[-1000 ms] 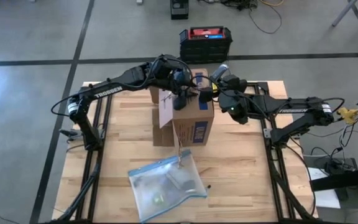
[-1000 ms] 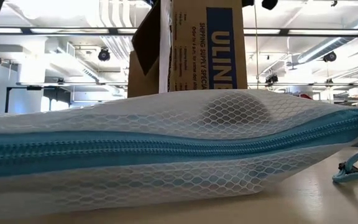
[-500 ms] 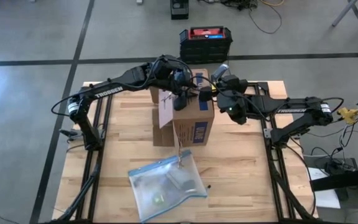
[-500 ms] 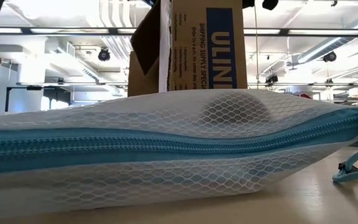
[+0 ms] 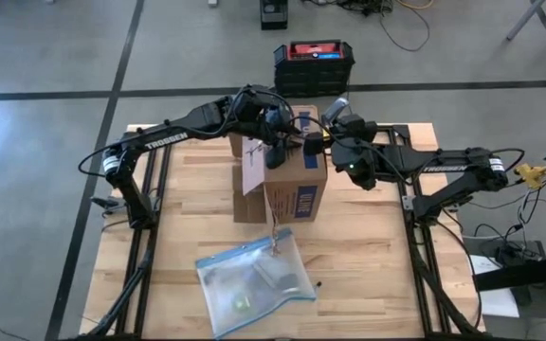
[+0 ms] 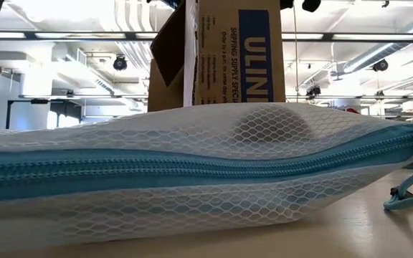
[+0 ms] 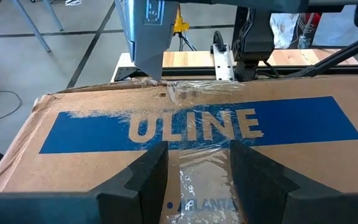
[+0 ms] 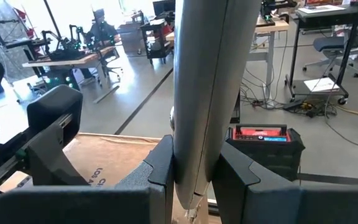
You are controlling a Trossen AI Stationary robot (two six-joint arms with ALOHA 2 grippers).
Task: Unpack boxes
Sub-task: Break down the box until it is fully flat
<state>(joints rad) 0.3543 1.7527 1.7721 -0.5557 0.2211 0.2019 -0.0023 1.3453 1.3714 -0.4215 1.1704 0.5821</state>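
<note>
The brown cardboard box [image 5: 297, 185] lies on its side at the table's middle; its taped top carries the blue ULINE label [image 7: 197, 124]. My left gripper [image 7: 197, 146] reaches in from the left and hovers open over the top, one finger on each side of the clear tape strip. My right gripper [image 8: 194, 162] comes from the right [image 5: 322, 133], shut on a long grey cutting tool [image 8: 204, 93]. The tool's pointed tip [image 7: 149, 71] stands at the box's right top edge, where the tape is torn. My left gripper: its fingertips [image 7: 151, 165] lie low over the box top, but whether they touch it cannot be told. My right gripper pinches the grey tool's shaft [image 8: 194, 146] between its two fingers, which lie across it. The tool is lifted, its tip at the box's top edge.
A clear blue-edged zip pouch [image 5: 254, 279] lies near the table's front edge and fills the low view [image 6: 192, 172]. A side flap [image 5: 251, 166] of the box hangs open toward the left. A black crate with a red top [image 5: 314, 62] stands on the floor beyond the table.
</note>
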